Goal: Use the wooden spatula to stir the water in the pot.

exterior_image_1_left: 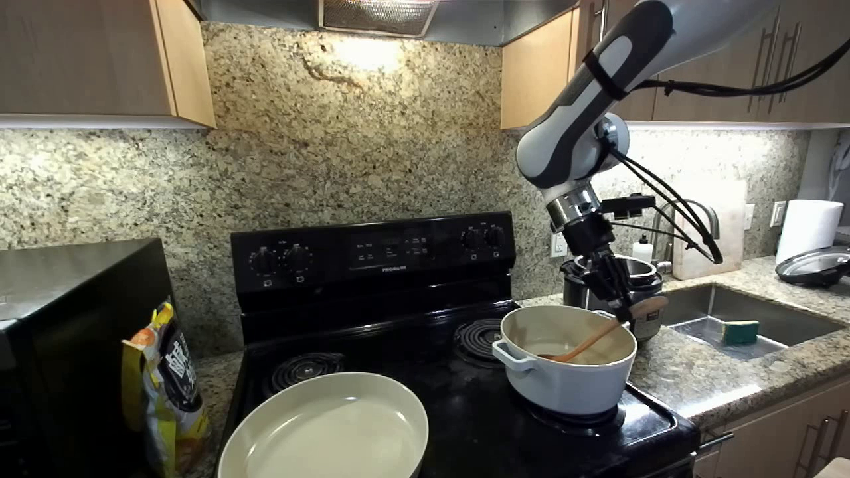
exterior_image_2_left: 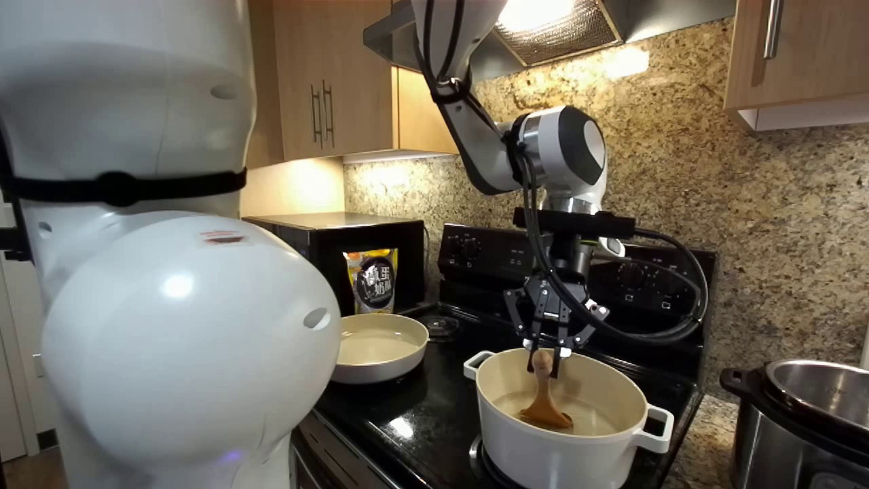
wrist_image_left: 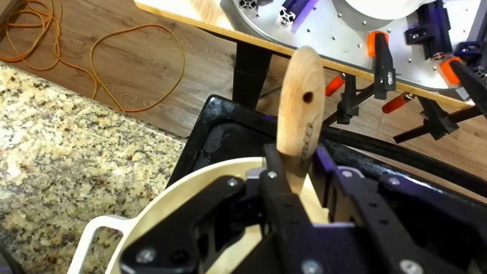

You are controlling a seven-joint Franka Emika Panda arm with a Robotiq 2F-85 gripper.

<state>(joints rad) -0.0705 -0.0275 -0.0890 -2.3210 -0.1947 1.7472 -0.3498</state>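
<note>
The preparation looks done: the hand (exterior_image_2_left: 543, 368) grasps the wooden spatula (exterior_image_2_left: 545, 402) by its handle, a finger on either side, and the blade is down inside the white two-handled pot (exterior_image_2_left: 557, 458), which stands on a burner of the black coil range (exterior_image_1_left: 458, 411). The blade seems to dip into shallow water (exterior_image_2_left: 592, 418); whether it touches the bottom, I cannot tell. What is left, in my judgement, is stirring; how much of that is complete, I cannot tell.

The wrist view shows a small hole (wrist_image_left: 308, 97) near the handle's end and dark lettering below it, neither legible in both exterior views, yet in the wrist view the hand hides the blade. It alone shows an orange-padded bar clamp (wrist_image_left: 383, 70) on a wood-edged bench (wrist_image_left: 201, 9). Only in an exterior view does a sponge (exterior_image_1_left: 740, 332) appear in the sink (exterior_image_1_left: 787, 318).
</note>
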